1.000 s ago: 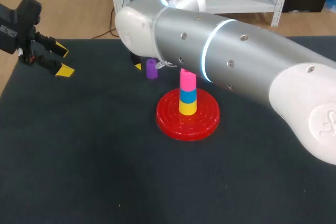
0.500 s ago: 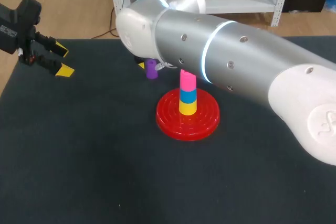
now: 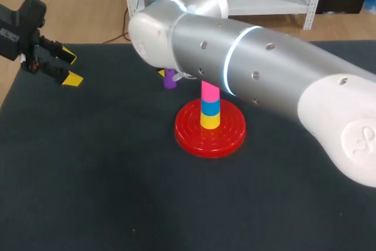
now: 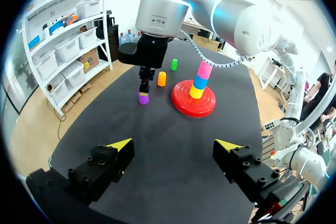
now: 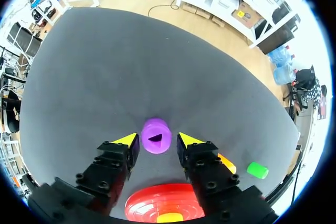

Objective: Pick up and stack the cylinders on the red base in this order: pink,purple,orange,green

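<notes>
**Straddling the purple cylinder: right gripper closed on it, left gripper idle**

The right gripper (image 5: 157,141) is down over the purple cylinder (image 4: 143,97), with one yellow-tipped finger on each side. The right wrist view shows the cylinder between the two tips. The jaws have closed and are clamped on it. The cylinder stands upright on the table between the fingers, and the dark hole in its top faces the wrist camera.

Behind those fingers, toward the wrist, lies the red base (image 3: 188,134). It carries a three-piece stack. A yellow cylinder (image 3: 210,121) is at the bottom, a blue cylinder (image 3: 210,107) is in the middle, and the pink cylinder (image 3: 210,91) is on top. In the head view the top of the pink cylinder is tucked under the thick right arm (image 3: 264,69).

The orange cylinder (image 5: 227,163) stands just beside the right gripper's outer finger. The green cylinder (image 5: 257,170) is a little farther out on the same side. Both are on the table and apart from the base.

The left gripper (image 4: 173,145) hangs well away from all of this, with its jaws wide apart and nothing between them. The purple cylinder, the base and the two loose cylinders all lie far ahead of its fingers.
</notes>
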`<state>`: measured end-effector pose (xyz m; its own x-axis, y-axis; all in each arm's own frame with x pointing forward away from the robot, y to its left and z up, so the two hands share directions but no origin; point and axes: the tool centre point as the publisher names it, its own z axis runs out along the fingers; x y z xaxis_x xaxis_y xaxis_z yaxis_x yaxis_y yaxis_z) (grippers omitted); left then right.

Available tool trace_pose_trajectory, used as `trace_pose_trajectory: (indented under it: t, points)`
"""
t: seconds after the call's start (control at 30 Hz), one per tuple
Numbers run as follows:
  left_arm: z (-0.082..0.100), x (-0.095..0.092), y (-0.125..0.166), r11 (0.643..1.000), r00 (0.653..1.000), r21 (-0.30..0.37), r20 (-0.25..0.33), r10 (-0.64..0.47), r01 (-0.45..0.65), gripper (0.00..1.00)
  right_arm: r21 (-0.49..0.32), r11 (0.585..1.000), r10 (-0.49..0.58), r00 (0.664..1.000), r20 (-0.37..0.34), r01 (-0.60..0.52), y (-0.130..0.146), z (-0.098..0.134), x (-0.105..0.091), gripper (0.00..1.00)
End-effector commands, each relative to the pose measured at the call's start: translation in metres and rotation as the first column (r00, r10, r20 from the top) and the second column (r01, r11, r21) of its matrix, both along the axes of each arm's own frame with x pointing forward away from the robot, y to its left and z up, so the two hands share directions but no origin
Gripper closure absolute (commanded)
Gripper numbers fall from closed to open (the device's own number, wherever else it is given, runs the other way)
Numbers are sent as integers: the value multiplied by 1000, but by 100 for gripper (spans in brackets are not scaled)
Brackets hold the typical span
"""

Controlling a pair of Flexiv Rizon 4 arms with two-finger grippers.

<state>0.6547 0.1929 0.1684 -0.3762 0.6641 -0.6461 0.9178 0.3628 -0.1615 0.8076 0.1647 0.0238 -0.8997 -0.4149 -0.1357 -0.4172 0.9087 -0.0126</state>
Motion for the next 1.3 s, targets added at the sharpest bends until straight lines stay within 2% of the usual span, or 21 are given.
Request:
trace_pose_trajectory:
  t: [0.03, 0.83, 0.9, 0.93, 0.97, 1.0, 1.17, 1.3]
  points:
    - [-1, -1, 0, 1000, 1000, -1, 2, 1, -1, 0, -178, 984, -42, 922, -384, -30, 6, -2, 8, 53]
    - [-1, -1, 0, 1000, 1000, -1, 2, 1, -1, 0, -190, 982, -65, 917, -392, -11, 5, -6, 13, 55]
    - [-1, -1, 0, 1000, 1000, -1, 2, 1, -1, 0, -190, 982, -66, 916, -395, -11, 4, -6, 13, 63]
    - [-1, -1, 0, 1000, 1000, -1, 2, 1, -1, 0, -188, 982, -66, 914, -399, -11, 4, -6, 13, 84]
    - [-1, -1, 0, 1000, 1000, -1, 2, 1, -1, 0, -187, 982, -66, 914, -400, -11, 4, -6, 13, 96]
    - [-1, -1, 0, 1000, 1000, -1, 2, 1, -1, 0, -187, 982, -67, 913, -401, -10, 4, -6, 12, 100]
    - [-1, -1, 0, 1000, 1000, -1, 2, 1, -1, 0, -207, 978, -72, 915, -396, -12, 5, 5, 11, 100]
    - [-1, -1, 0, 1000, 1000, -1, 2, 1, -1, 0, -230, 973, -82, 910, -407, -15, 2, 30, 8, 100]
